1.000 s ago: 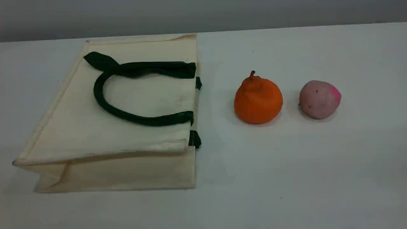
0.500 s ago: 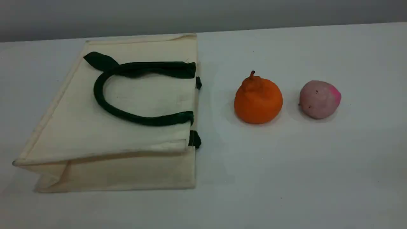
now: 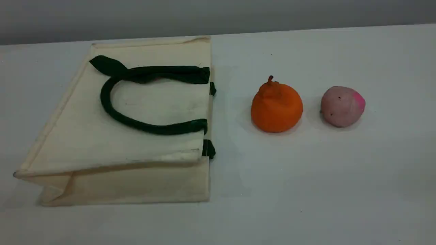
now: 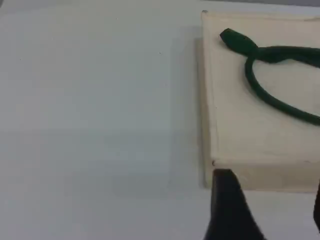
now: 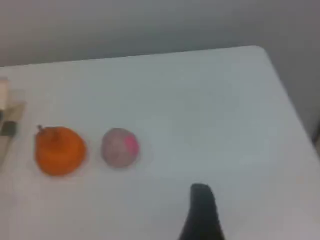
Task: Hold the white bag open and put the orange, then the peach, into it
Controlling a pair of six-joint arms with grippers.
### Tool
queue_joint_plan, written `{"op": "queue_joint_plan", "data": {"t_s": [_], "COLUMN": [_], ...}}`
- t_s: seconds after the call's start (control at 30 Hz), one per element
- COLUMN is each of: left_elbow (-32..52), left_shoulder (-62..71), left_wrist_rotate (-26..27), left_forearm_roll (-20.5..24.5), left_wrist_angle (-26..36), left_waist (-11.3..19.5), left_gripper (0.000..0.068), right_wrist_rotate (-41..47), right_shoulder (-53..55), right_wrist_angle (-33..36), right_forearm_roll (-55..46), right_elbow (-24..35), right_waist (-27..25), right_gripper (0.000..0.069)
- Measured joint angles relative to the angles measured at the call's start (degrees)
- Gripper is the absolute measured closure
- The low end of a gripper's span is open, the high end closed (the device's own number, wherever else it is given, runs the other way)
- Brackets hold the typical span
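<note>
Left gripper (image 4: 270, 210): I saw it spread, empty.
Right gripper (image 5: 202, 212): spread, empty.
White bag (image 3: 136, 112): lay flat.
Orange (image 3: 276, 108): beside peach (image 3: 342, 106).

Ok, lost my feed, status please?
Both grippers open, empty. White bag flat on its side, mouth shut. Orange and peach untouched beside it. Nothing in the way.

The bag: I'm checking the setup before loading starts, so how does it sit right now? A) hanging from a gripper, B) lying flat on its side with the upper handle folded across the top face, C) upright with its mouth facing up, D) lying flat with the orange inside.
B: the bag lies flat on the table, its handle looped over the top face, and the orange sits outside.
</note>
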Motion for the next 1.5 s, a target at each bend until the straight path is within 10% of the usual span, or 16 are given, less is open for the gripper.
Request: {"op": "queue_joint_plan", "data": {"t_s": [0.77,1.27,1.5], "left_elbow": [-11.4,-11.6,-13.4], "left_shoulder": [19.7,56.3,72.0], "left_wrist_rotate": [-0.3,-4.8,-2.8], "left_forearm_roll": [-1.0,-2.1,-9.9], "left_wrist_angle": [-5.3,-22.3,-31.5], "left_waist": [-0.1,-0.1,-0.1], "left_gripper": [0.0314,0.0314,0.0314], "right_wrist_rotate": [-7.6,-15.5,-24.2], "right_shoulder": [10.0,39.6,50.9], "right_wrist_angle": [-8.5,-27.6,-34.7], "right_forearm_roll": [12.2,22.7,33.1], "right_elbow": [-2.3,-2.3,-2.3], "right_waist": [0.0,0.0,0.0], "right_gripper": [0.0211,0.0211,0.0211]}}
